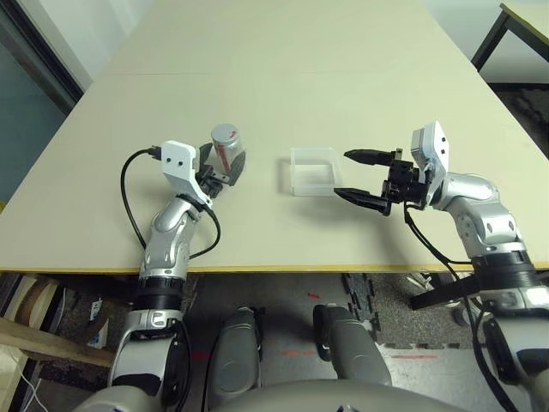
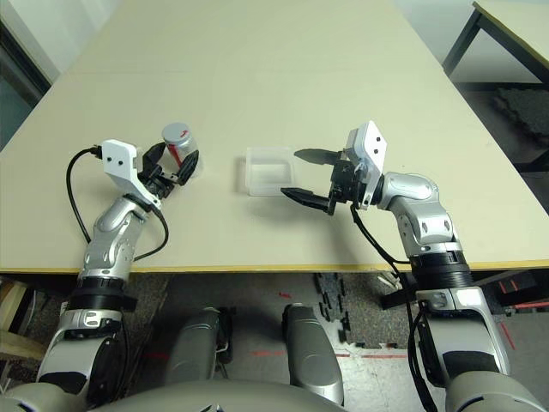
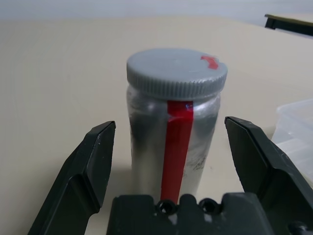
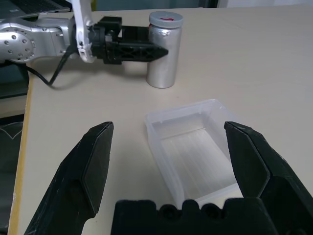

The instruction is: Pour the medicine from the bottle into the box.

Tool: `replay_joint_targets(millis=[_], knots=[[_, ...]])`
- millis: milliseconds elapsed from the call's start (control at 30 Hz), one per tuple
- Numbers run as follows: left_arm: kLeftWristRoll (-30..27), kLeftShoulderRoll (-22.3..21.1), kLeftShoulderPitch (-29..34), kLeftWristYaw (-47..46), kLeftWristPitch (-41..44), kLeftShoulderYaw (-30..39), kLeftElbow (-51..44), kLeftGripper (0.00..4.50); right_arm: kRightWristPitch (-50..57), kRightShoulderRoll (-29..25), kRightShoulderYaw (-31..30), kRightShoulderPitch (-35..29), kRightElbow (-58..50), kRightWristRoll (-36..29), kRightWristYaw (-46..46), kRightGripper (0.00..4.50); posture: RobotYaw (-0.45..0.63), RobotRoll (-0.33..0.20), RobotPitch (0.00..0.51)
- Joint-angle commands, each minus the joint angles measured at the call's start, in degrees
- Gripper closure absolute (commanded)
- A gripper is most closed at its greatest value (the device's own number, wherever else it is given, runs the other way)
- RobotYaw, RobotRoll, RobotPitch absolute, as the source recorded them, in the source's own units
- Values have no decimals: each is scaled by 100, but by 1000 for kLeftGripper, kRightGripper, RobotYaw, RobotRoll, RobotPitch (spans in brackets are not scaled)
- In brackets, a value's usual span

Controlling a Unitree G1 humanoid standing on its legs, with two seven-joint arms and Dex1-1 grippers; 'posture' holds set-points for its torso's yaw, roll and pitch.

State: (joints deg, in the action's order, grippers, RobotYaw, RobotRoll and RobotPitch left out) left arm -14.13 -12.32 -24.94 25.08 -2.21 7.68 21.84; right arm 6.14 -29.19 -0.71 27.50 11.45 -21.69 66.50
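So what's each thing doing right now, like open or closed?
bottle: upright on the table, grey cap on, not gripped.
box: open on top, looks empty.
left claw: open, fingers either side of the bottle.
right claw: open, beside the box, holding nothing.

Desk (image 1: pixel 257 103): pale beige laminate, smooth, matt, with a faint seam across it; front edge shows a light wood-coloured band.

Bottle (image 3: pixel 173 142), centre of the left wrist frame: silvery, foil-like wall, slightly crinkled and shiny, with a glossy red strip down it. Cap (image 3: pixel 177 71): grey plastic, matt, ribbed rim.

Box (image 4: pixel 193 149): clear plastic, thin-walled, smooth, faintly ridged floor, mild sheen.

Left tool (image 1: pixel 216 176) and right tool (image 1: pixel 357 176): matt black plastic fingers. Forearms: brushed silver metal with white glossy plastic housings; black rubbery cables.
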Motion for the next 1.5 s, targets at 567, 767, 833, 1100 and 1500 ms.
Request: replay_joint_targets(millis=[567, 767, 833, 1100, 1500], knots=[[217, 13, -796, 74, -718, -44, 1453, 19, 136, -22, -20, -215, -375, 0, -213, 0, -179, 0, 139], [221, 14, -919, 103, -810, -43, 1631, 19, 154, -14, -22, -239, -416, -4, -251, 0, -183, 0, 139], [229, 9, -956, 107, -845, -41, 1694, 19, 153, -15, -23, -246, -424, -6, -261, 0, -184, 0, 139], [257, -3, -1084, 121, -985, -23, 1921, 19, 124, -5, -35, -281, -405, 6, -279, 0, -186, 0, 137], [250, -1, -1196, 176, -990, -15, 2073, 1857, 21, 11, -21, -333, -302, 27, -265, 0, -191, 0, 141]])
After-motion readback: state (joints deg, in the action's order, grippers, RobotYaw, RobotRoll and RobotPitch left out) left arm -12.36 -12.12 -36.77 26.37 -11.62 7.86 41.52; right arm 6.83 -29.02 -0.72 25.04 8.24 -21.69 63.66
